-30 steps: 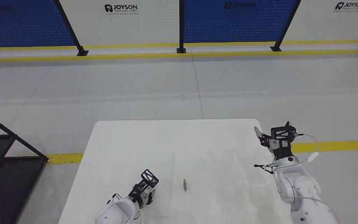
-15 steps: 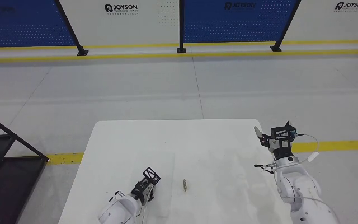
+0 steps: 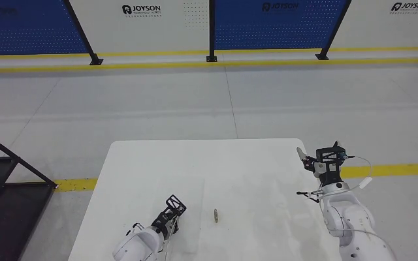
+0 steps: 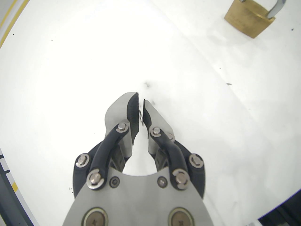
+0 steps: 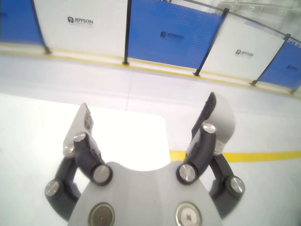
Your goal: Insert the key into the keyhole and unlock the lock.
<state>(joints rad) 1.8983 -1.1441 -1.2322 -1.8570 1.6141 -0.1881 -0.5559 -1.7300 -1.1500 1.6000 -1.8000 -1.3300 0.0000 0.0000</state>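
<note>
A brass padlock (image 4: pixel 249 19) with a silver shackle stands upright on the white table (image 3: pixel 248 169); in the top view the padlock (image 3: pixel 216 216) sits near the front middle. My left gripper (image 4: pixel 140 101) hovers low over the table a short way from the lock, closing on a thin silver key (image 4: pixel 141 119) edge-on between its pads. In the top view the left gripper (image 3: pixel 174 207) is left of the padlock. My right gripper (image 5: pixel 148 101) stands open with nothing in it, raised above the table's right edge (image 3: pixel 320 156).
The table top is bare white around the lock, with a faint seam (image 3: pixel 203 196) running front to back. Beyond the table lie grey floor, yellow lines and blue and white barrier panels (image 3: pixel 274 23). A dark frame (image 3: pixel 19 176) stands at the left.
My left gripper has shifted only slightly near the table's front. The padlock and the right arm have stayed put.
</note>
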